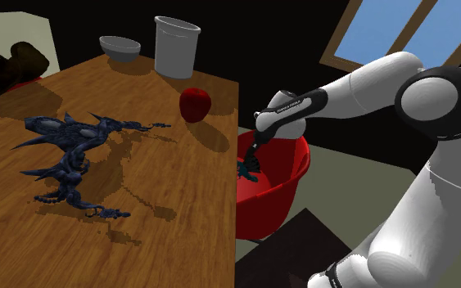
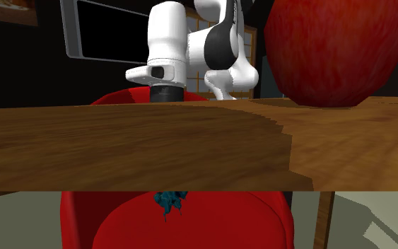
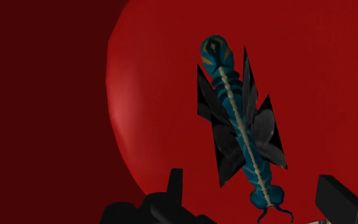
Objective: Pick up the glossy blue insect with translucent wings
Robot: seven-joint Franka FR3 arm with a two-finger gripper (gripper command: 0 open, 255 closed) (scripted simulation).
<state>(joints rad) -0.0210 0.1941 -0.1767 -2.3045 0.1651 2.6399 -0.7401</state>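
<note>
A small teal-blue insect (image 3: 234,95) with dark see-through wings lies inside a red bowl-shaped tub (image 3: 145,76). My gripper (image 3: 250,180) hangs just above it, open, its fingers either side of the insect's head end without touching. From the shoulder view, the gripper (image 1: 250,160) reaches down into the red tub (image 1: 298,151) beside the table's edge, and the insect (image 1: 246,172) is right at its tips. Under the tabletop in the second exterior view, the insect (image 2: 169,201) appears against the red tub (image 2: 77,212).
The wooden table (image 1: 179,204) carries a large dark blue spiky creature figure (image 1: 65,155), a red apple (image 1: 194,104), a white bucket (image 1: 176,47) and a grey bowl (image 1: 119,47). The tub stands close against the table's edge.
</note>
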